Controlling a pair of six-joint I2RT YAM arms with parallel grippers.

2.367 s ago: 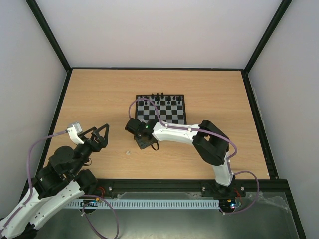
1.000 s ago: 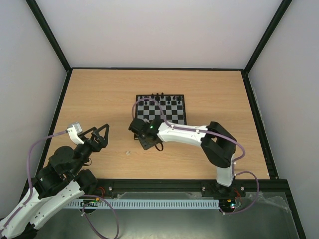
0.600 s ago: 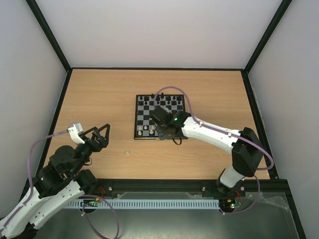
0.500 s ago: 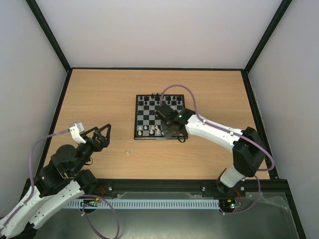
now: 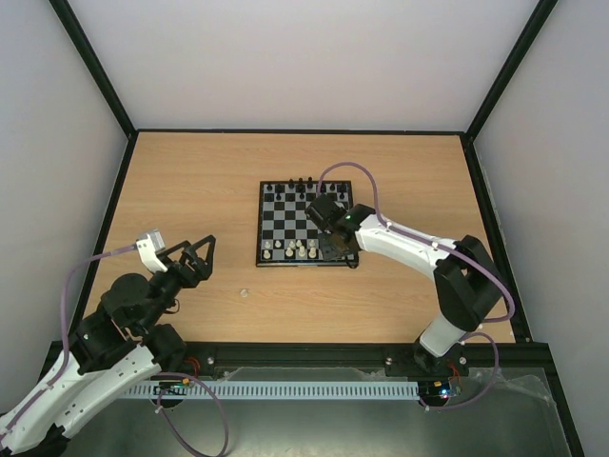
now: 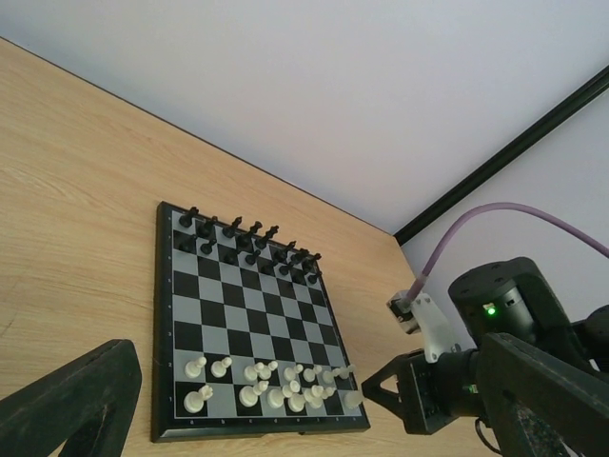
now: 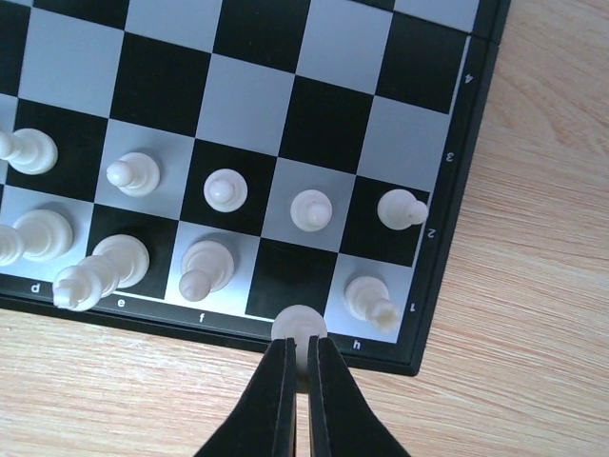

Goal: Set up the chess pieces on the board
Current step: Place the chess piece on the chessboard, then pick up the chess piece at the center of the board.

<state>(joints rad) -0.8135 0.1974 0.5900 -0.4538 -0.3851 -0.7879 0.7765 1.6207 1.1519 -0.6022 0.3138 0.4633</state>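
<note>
**Clerk:** Item one, the board?

**Checker:** Board [image 5: 285, 224], black and pale checks with a thin black border. It lay at the middle of the table [image 5: 181, 190] in the overhead view.

**Clerk:** Any writing on it?

**Checker:** Border markings [image 7: 122, 304] in the right wrist view. The letters d, e, f and h ran along the lower border, and the numerals 4, 3, 2 and 1 ran down the right border.

**Clerk:** The chess pieces?

**Checker:** Whitish chess pieces [image 7: 221, 189] stood on the two rows nearest the lower border. Black figures [image 6: 243, 238] filled the two rows at the upper edge of the board.

**Clerk:** Right pincer?

**Checker:** Right pincer [image 7: 299, 345], at the lower centre of its own view. Its fingers were pressed together on one round-topped piece [image 7: 299, 324], held over the board's lower border between f and h.

**Clerk:** Left pincer?

**Checker:** Left pincer [image 5: 197, 246], at the lower left of the overhead view and well apart from the board. Its fingers were spread wide with nothing between them.

**Clerk:** Anything loose?

**Checker:** One pale speck [image 5: 244, 292] on the table below the board, too small to identify.
</note>
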